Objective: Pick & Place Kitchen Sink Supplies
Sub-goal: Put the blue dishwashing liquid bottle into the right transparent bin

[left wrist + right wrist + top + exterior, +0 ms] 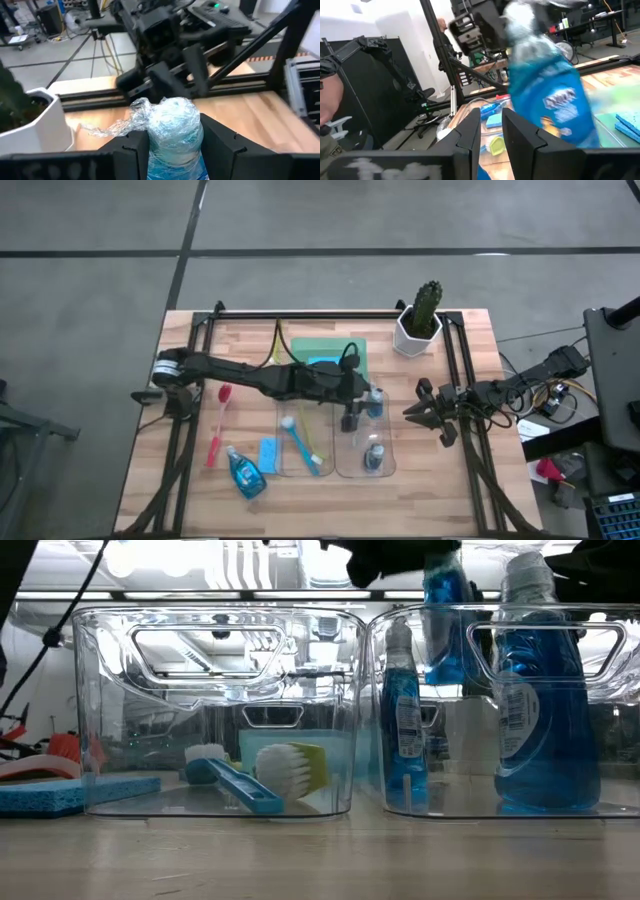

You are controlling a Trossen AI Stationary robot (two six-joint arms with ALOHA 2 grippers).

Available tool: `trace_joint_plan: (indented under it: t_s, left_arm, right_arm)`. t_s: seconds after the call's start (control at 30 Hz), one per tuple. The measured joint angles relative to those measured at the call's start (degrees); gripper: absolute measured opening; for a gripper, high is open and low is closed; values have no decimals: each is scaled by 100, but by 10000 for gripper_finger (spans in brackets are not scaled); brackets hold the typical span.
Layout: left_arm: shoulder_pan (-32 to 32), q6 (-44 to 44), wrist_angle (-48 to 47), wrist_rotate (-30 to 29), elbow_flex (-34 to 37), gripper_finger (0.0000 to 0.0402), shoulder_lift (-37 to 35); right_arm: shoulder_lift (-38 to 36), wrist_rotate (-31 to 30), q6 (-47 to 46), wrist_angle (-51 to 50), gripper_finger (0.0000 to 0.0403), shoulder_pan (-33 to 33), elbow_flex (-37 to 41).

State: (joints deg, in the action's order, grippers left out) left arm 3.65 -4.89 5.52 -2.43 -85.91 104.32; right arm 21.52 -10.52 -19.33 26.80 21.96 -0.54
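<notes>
My left gripper (pixel 364 402) reaches from the left over the right clear bin (pixel 345 465) and is shut on a small clear bottle of blue liquid (pixel 376 399), seen aloft in the low view (pixel 445 610). Two more blue bottles (pixel 403 720) (pixel 540 710) stand on their bases in that bin. A blue brush (pixel 235 785) and a yellow-green brush (pixel 295 768) lie in the left bin (pixel 285 468). On the table lie a red-pink brush (pixel 218 425), a blue sponge (pixel 268 452) and another bottle (pixel 245 473). My right gripper (pixel 409 411) waits to the right, narrowly open and holding nothing. My left gripper pinches the bottle's top end (pixel 172 125), which is wrapped in crinkled clear film, between its two fingers (pixel 125 150). The fingers come roughly level from the table's left. The bottle hangs upright below them, its lower end below the right bin's rim.
A green tray (pixel 350 350) with a blue sponge (pixel 322 363) sits behind the bins. A cactus in a white pot (pixel 420 320) stands at the far right. Black frame rails (pixel 455 360) run along the table's sides. Bare wood lies along the near edge.
</notes>
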Motion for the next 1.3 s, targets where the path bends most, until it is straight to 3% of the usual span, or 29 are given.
trace_joint_plan:
  t_s: [0.33,0.8,1.3]
  left_arm:
    - [-163,19,49,306,99,133,288]
    - [-170,-81,245,467,184,133,732]
    - [-183,-103,376,456,184,147,826]
  right_arm:
    - [2,0,0,-1,86,2,-2]
    - [2,0,0,0,66,1,-2]
    - [2,0,-2,-1,87,2,-2]
